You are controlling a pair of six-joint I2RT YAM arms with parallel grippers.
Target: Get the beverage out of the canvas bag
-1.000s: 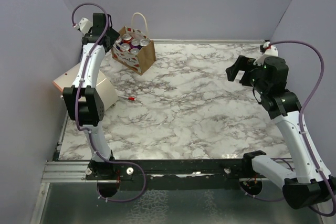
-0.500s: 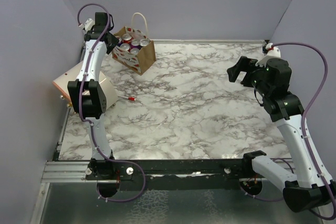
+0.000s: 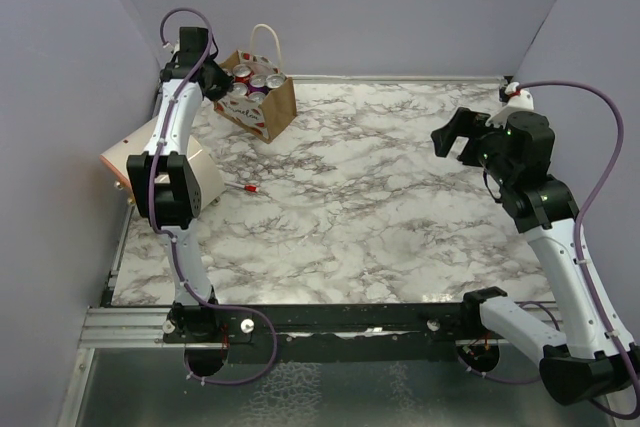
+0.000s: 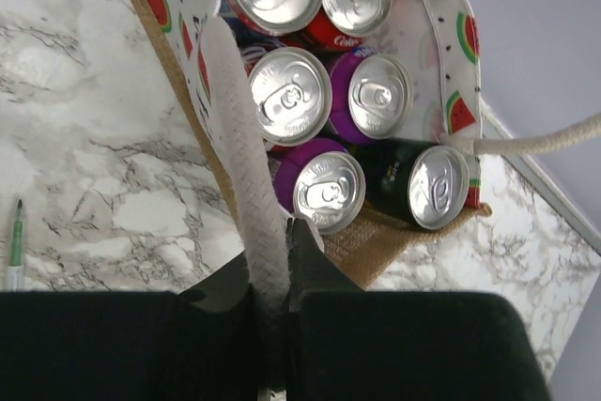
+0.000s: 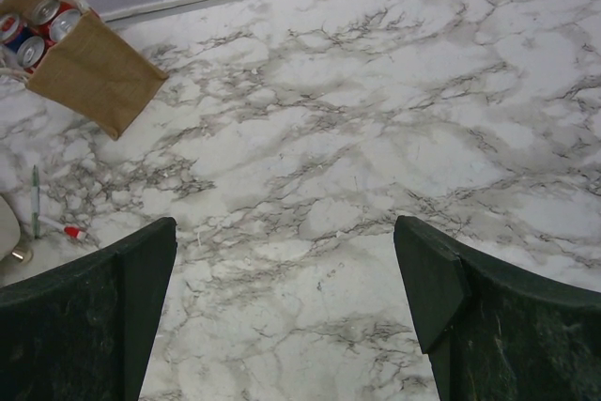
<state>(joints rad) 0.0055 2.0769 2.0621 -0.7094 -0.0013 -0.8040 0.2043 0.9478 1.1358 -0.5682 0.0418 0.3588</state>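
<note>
1. Kraft brown on the sides of the canvas bag (image 4: 376, 243) — white front panel, printed with red-and-green watermelon slices.
2. White with a braided weave on the rope handle (image 4: 246, 157).
3. Silver tops on the cans (image 4: 289, 96); purple sides on some, red on others, black on one at the corner.
4. White marble with grey veining across the table (image 3: 380, 197).
5. Pale lavender on the walls (image 3: 400, 7).
6. White shells and black joints on the arms (image 3: 565, 257) — purple for the cables (image 3: 603, 142).
</note>
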